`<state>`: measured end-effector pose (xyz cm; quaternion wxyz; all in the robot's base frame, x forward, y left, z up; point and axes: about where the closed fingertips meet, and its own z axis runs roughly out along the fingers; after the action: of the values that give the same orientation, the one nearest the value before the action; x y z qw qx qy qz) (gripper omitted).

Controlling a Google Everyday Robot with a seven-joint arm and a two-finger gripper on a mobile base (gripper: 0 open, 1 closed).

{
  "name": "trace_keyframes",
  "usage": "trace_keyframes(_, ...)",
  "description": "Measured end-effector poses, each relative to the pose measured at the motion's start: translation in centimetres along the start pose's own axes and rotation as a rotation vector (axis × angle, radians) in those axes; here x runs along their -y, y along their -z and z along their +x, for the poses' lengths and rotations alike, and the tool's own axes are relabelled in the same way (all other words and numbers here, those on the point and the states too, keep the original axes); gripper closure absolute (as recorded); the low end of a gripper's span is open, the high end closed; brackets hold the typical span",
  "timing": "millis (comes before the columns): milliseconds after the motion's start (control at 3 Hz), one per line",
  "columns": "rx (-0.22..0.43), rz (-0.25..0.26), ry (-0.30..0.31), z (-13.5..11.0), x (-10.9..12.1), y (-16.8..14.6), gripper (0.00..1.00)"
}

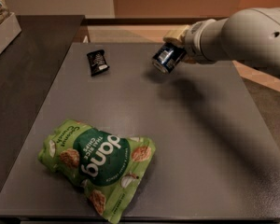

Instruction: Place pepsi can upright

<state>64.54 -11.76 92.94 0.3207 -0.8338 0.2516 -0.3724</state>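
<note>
The pepsi can (166,59) is a small dark blue can with a silver end. It hangs tilted in the air above the far middle of the grey table (177,139), with its shadow just below it. My gripper (171,50) comes in from the right on the white arm (242,34) and is shut on the can, its beige fingers (176,33) at the can's upper side. The can does not touch the table.
A small black snack wrapper (97,62) lies at the far left of the table. A green chips bag (98,164) lies at the near left. A box (2,22) stands on the dark counter at the far left.
</note>
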Motion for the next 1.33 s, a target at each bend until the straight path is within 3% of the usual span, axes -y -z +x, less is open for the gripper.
trace_keyframes(333,-0.001,-0.003,0.004,0.0,0.0,0.0,1.0)
trace_keyframes(667,-0.013,0.011,0.05,0.1,0.3,0.2,1.0)
trace_keyframes(1000,-0.027,0.036,0.15,-0.1,0.7,0.3,1.0)
trace_keyframes(1333,-0.05,0.067,0.315,-0.2,1.1,0.0,1.0)
